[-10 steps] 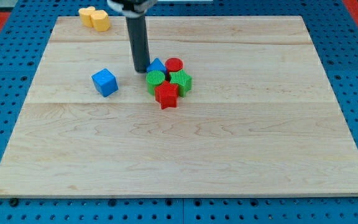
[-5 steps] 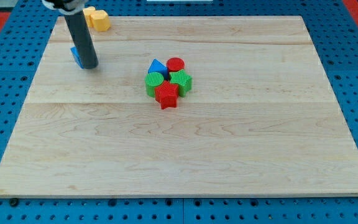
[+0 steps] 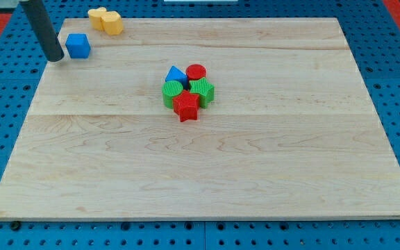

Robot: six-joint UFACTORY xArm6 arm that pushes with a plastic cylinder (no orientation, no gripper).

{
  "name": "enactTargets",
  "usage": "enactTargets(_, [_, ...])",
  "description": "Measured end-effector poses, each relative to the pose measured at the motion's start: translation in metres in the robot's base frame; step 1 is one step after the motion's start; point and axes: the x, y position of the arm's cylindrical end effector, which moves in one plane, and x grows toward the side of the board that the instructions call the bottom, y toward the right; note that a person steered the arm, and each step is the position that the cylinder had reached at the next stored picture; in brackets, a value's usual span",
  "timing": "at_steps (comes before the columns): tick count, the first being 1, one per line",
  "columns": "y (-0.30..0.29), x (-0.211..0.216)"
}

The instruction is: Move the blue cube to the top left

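The blue cube (image 3: 78,46) sits near the top left corner of the wooden board (image 3: 200,160). My tip (image 3: 55,58) rests on the board's left edge, just left of and slightly below the blue cube, with a small gap between them. The dark rod rises from the tip toward the view's top left.
Two yellow blocks (image 3: 106,20) lie at the board's top edge, right of the blue cube. A cluster sits mid-board: a blue triangular block (image 3: 176,73), a red cylinder (image 3: 196,71), two green blocks (image 3: 173,90) (image 3: 203,90), and a red star block (image 3: 186,106).
The blue cube has been pushed up and left from mid-left of the board to near the top left corner. My tip has moved left past it to the board's edge.
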Motion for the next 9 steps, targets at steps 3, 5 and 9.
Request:
enactTargets(3, [0.038, -0.012])
enactTargets(5, [0.078, -0.004])
enactTargets(9, [0.067, -0.029])
